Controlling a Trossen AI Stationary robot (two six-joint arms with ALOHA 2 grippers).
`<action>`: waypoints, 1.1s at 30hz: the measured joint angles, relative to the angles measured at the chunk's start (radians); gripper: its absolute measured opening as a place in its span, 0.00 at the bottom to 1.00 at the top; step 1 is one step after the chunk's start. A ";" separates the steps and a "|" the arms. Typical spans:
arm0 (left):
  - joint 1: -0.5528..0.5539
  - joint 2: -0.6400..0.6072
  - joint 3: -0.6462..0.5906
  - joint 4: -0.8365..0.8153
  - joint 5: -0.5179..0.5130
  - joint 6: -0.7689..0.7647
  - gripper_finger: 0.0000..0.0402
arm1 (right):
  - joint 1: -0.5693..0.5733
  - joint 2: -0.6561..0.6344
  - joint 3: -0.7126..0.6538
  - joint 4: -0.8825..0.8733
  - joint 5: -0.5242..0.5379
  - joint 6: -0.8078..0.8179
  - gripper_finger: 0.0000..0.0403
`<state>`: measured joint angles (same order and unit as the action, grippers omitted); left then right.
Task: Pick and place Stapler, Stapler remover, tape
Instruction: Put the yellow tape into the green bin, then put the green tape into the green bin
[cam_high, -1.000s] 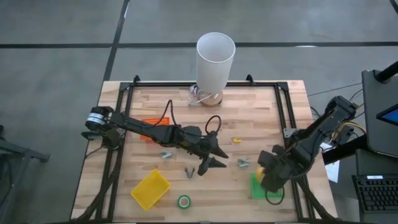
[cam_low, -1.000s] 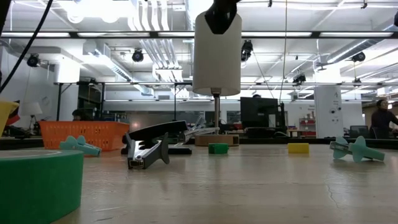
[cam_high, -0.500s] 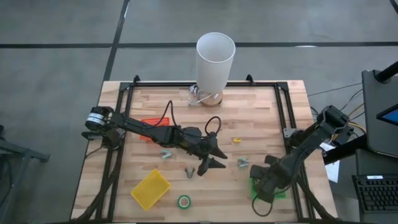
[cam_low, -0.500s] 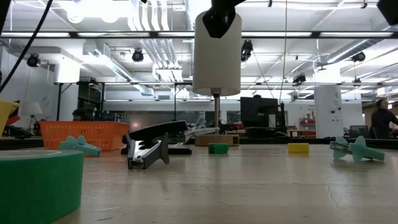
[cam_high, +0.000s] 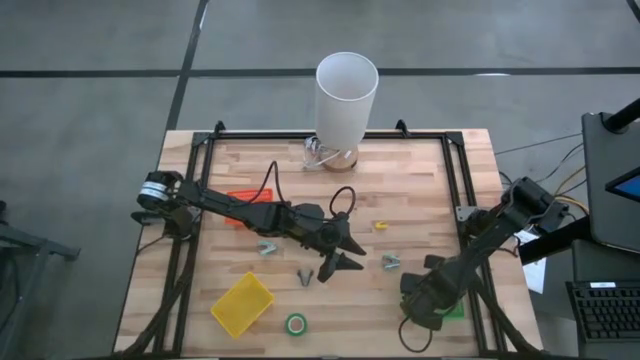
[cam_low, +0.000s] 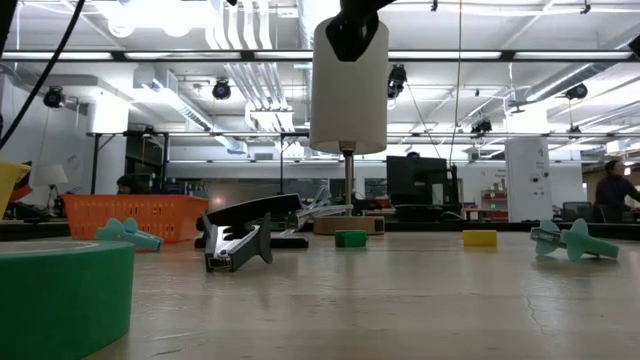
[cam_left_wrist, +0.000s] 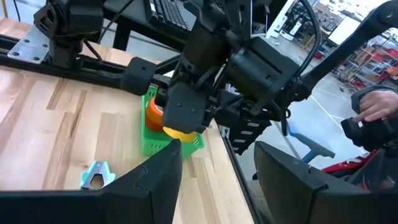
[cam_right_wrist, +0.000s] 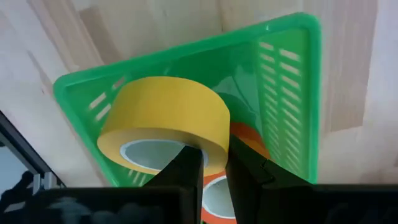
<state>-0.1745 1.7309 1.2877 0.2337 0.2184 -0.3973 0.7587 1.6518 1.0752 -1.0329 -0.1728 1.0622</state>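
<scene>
My right gripper (cam_right_wrist: 214, 157) is down over the green tray (cam_right_wrist: 292, 93) at the table's near right, shut on a yellow tape ring (cam_right_wrist: 165, 121). An orange tape ring (cam_right_wrist: 249, 144) lies in that tray beneath it. From the left wrist view I see the same tray (cam_left_wrist: 149, 140) with the orange ring (cam_left_wrist: 154, 111) and the yellow ring (cam_left_wrist: 179, 130). My left gripper (cam_high: 352, 253) hovers open at mid-table. A green tape ring (cam_high: 296, 323) lies flat near the near edge. A teal staple remover (cam_high: 390, 262) lies right of my left gripper. I cannot pick out the black stapler. My right gripper holds the yellow tape ring by its wall (cam_right_wrist: 208, 140). One finger (cam_right_wrist: 186, 165) is inside the pale core and the other finger (cam_right_wrist: 244, 171) is outside. The fingers come from above. The ring is tilted over the tray above the orange ring; whether it rests there I cannot tell.
A yellow tray (cam_high: 242, 303) sits near left and an orange-red tray (cam_high: 240, 195) far left. Grey metal claws (cam_high: 305, 275) and another small piece (cam_high: 268, 245) lie near my left arm. A tall white cylinder (cam_high: 347, 95) stands at the far edge. A person's hand (cam_left_wrist: 373, 112) shows beyond the table.
My right gripper has carried the yellow tape ring toward the table's near edge and down over the green tray, staying shut on it. My left arm has kept still.
</scene>
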 joint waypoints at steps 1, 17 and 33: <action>0.000 0.000 0.000 0.000 0.000 0.000 0.50 | 0.000 0.002 0.000 -0.002 -0.008 -0.001 0.11; 0.000 0.000 0.000 0.001 0.000 -0.001 0.50 | -0.012 -0.007 0.024 -0.078 0.004 0.060 0.33; -0.078 0.000 0.000 -0.345 0.030 -0.052 0.50 | 0.052 -0.027 0.167 -0.075 0.489 -0.005 0.25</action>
<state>-0.2522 1.7309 1.2873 -0.1110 0.2488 -0.4496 0.8110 1.6249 1.2418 -1.1081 0.3164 1.0574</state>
